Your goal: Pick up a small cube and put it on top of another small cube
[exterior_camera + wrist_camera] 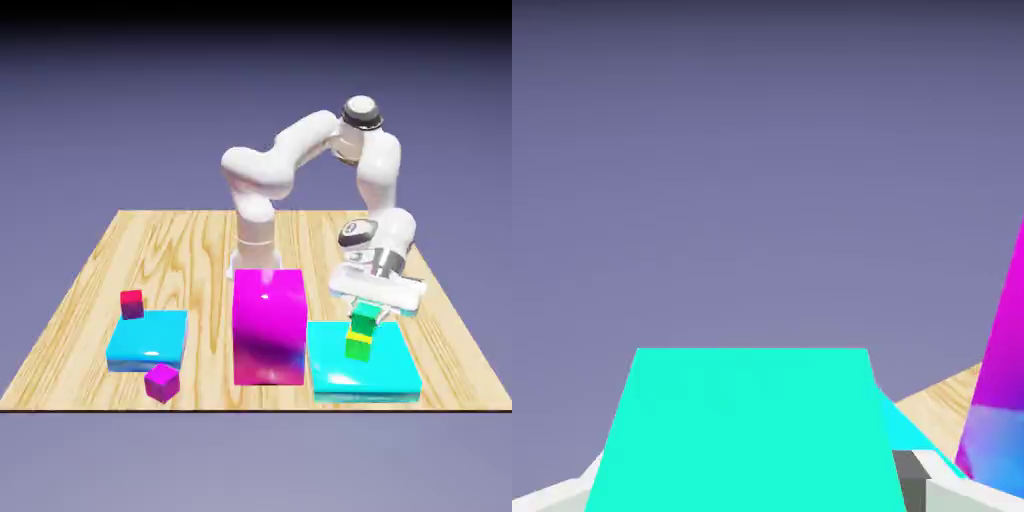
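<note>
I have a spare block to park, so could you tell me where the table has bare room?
Bare wood lies behind the left slab and red cube, and along the table's far edge. It is crowded around the right slab, where the gripper hangs over the stacked cubes.

My arm (300, 150) has a smooth, glossy white shell. The table (130, 250) is pale, matt wood with visible grain. The tall magenta block (268, 325) and the flat cyan slabs (148, 340) are glossy and reflective. The small emerald-green cube (364, 321) looks smooth and evenly coloured.
</note>
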You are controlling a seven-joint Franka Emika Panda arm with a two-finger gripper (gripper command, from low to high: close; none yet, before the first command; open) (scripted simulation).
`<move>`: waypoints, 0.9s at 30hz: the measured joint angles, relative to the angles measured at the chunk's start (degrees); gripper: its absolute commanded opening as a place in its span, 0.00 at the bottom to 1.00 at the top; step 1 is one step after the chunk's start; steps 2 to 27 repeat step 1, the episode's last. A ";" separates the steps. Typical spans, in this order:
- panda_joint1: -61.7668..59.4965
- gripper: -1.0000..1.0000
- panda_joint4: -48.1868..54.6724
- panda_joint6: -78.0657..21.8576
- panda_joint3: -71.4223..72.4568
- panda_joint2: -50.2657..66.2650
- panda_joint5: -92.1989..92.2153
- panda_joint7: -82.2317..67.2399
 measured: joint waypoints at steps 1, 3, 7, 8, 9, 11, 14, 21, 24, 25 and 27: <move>0.00 1.00 0.00 0.00 0.00 0.00 0.00 0.00; 0.00 1.00 0.00 0.00 0.00 0.00 0.00 0.00; 0.00 1.00 0.00 0.00 0.00 0.00 0.00 0.00; 0.00 1.00 0.00 0.00 0.00 0.00 0.00 0.00; 0.00 1.00 0.00 0.00 0.00 0.00 0.00 0.00; 0.00 1.00 0.00 0.00 0.00 0.00 0.00 0.00; 0.00 1.00 0.00 0.00 0.00 0.00 0.00 0.00; 0.00 1.00 0.00 0.00 0.00 0.00 0.00 0.00; 0.00 1.00 0.00 0.00 0.00 0.00 0.00 0.00; 0.00 1.00 0.00 0.00 0.00 0.00 0.00 0.00; 0.00 1.00 0.00 0.00 0.00 0.00 0.00 0.00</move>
